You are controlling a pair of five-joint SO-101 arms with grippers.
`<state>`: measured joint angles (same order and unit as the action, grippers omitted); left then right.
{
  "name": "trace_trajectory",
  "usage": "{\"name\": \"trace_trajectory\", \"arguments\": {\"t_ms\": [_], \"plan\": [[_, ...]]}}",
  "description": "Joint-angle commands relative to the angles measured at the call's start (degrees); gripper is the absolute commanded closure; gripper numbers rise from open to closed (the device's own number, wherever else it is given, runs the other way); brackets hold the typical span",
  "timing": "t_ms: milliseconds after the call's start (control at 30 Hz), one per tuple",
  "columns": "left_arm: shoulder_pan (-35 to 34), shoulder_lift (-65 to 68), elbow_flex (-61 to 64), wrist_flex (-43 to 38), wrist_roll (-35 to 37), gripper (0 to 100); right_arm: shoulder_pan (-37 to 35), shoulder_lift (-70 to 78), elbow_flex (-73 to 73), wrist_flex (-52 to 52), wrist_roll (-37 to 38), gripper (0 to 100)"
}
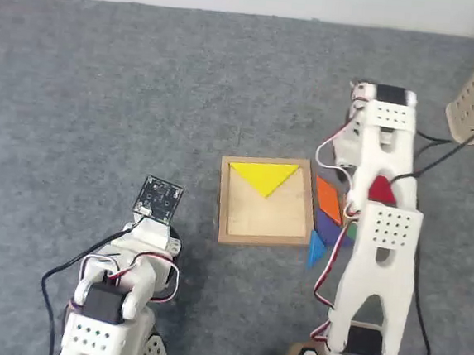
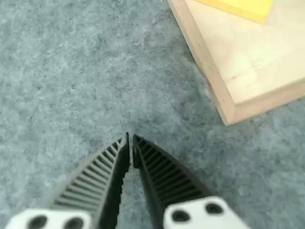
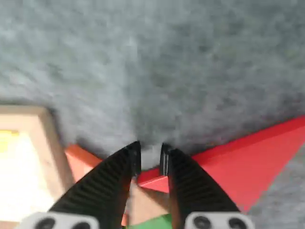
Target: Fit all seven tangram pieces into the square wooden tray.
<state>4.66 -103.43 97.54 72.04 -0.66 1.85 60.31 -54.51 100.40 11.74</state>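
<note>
Red triangle (image 3: 238,162), partly hidden, is pinched at its corner by right tool (image 3: 150,155); left tool (image 2: 130,138) pressed together

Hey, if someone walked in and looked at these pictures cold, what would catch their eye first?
The yellow triangle lies alone against the far side of the square wooden tray at mid-table. Beside the tray, the right end effector is closed on a corner of the red triangle, by the orange piece and blue piece. The left end effector hangs shut over grey carpet near a tray corner.
</note>
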Motion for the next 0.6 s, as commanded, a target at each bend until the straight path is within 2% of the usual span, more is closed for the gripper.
{"name": "trace_trajectory", "arguments": {"t_ms": [0, 200, 333, 567], "plan": [[-0.2, -1.1, -1.0, 0.4, 0.4, 99, 4.4, -2.6, 2.2, 2.8, 7.6, 89.8], [-0.2, -1.1, -1.0, 0.4, 0.4, 99, 5.1, -14.2, 15.5, 2.6, 11.3, 89.8], [-0.2, -1.1, -1.0, 0.4, 0.4, 99, 5.4, -23.9, 25.1, 1.7, 11.1, 89.8], [-0.2, -1.1, -1.0, 0.4, 0.4, 99, 7.3, -37.7, 33.4, -5.3, 8.4, 89.3]]}}
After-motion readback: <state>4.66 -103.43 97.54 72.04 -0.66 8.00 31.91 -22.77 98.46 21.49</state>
